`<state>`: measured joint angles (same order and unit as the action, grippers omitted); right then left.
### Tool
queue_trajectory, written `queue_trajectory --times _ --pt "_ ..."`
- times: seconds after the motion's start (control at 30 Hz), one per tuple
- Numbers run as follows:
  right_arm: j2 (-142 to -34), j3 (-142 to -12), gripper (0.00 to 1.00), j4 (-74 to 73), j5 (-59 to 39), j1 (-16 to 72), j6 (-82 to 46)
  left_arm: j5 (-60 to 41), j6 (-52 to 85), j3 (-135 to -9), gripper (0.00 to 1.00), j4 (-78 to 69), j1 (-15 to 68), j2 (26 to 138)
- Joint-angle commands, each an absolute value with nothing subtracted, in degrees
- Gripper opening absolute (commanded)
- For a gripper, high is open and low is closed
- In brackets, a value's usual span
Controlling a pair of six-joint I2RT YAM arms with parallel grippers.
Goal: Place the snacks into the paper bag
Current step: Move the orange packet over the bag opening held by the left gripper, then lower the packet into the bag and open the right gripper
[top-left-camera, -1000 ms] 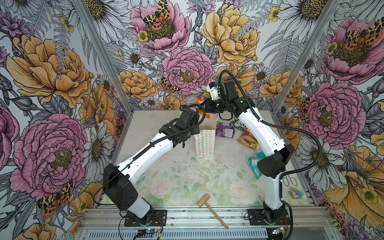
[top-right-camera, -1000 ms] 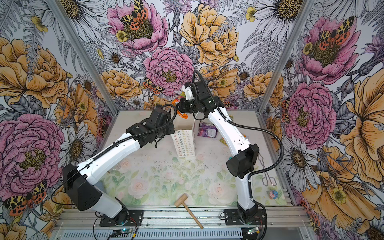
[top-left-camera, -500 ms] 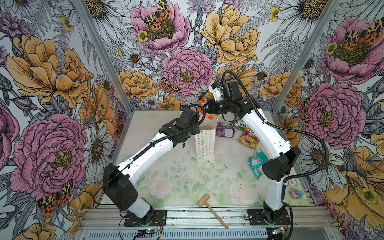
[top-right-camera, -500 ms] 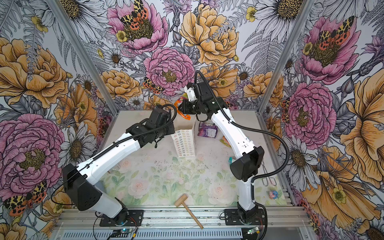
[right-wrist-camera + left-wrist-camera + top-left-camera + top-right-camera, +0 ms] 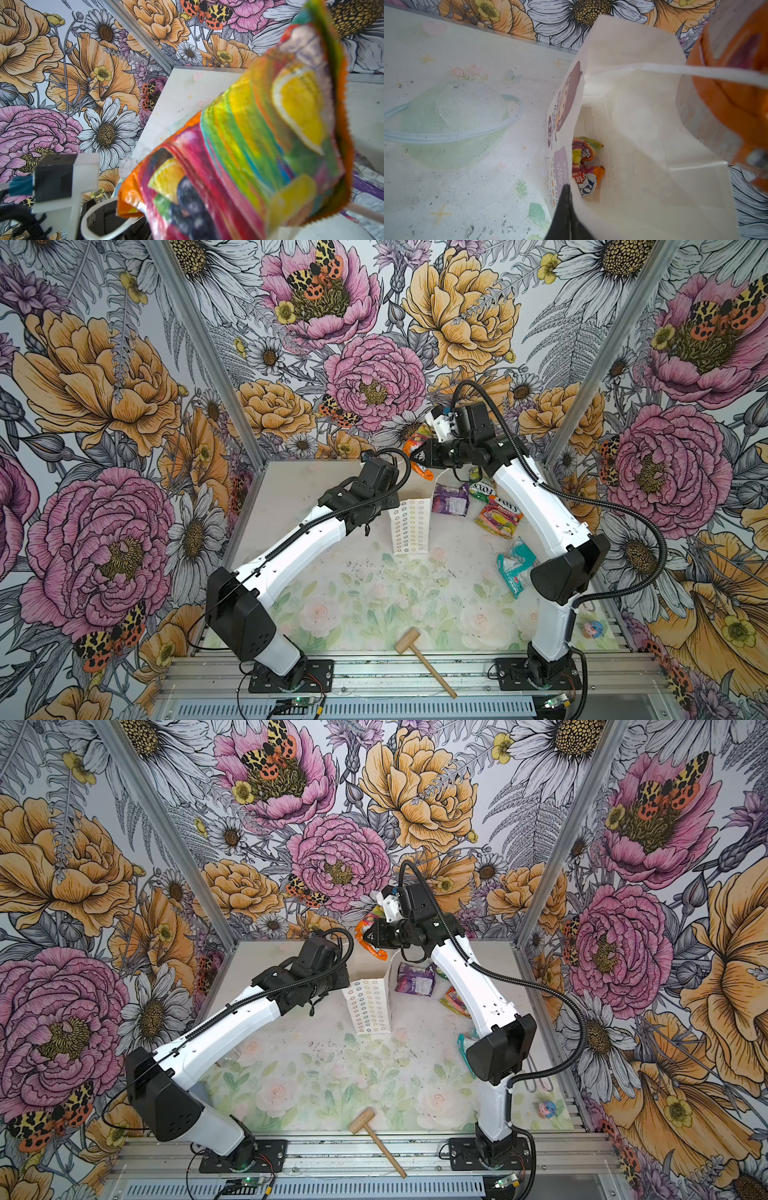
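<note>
My right end effector (image 5: pixel 417 459) grips a shiny orange candy packet (image 5: pixel 410 446) by the tall white paper bag (image 5: pixel 409 526). My left end effector (image 5: pixel 568 199) pinches its rim. Next, drop the packet in.

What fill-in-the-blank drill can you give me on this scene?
1. The right end effector holds an ___ packet above the bag.
2. The ___ end effector pinches the bag's rim.
3. The packet on the table nearest the bag is ___.
Missing: orange; left; purple.

A lab robot cell: left arm (image 5: pixel 299 539) and right arm (image 5: pixel 536 510) bolted to an aluminium rail (image 5: pixel 374 670) between floral-papered walls (image 5: pixel 104 406).
</note>
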<state>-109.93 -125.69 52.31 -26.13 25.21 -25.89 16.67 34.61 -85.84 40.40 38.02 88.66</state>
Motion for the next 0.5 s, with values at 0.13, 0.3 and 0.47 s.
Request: queue_trajectory --times 0.13,0.3,0.47 --pt "-106.38 -124.13 0.0 46.15 -30.08 24.08 -26.89 16.52 35.46 -85.96 0.0 39.37 38.23 89.02" --pt "-106.7 -122.94 0.0 46.05 -30.99 24.01 -26.72 16.59 35.34 -86.04 0.0 39.37 38.19 89.1" --pt "-106.78 -122.02 0.0 46.14 -32.48 23.99 -26.02 16.46 35.37 -86.13 0.0 39.35 38.13 89.15"
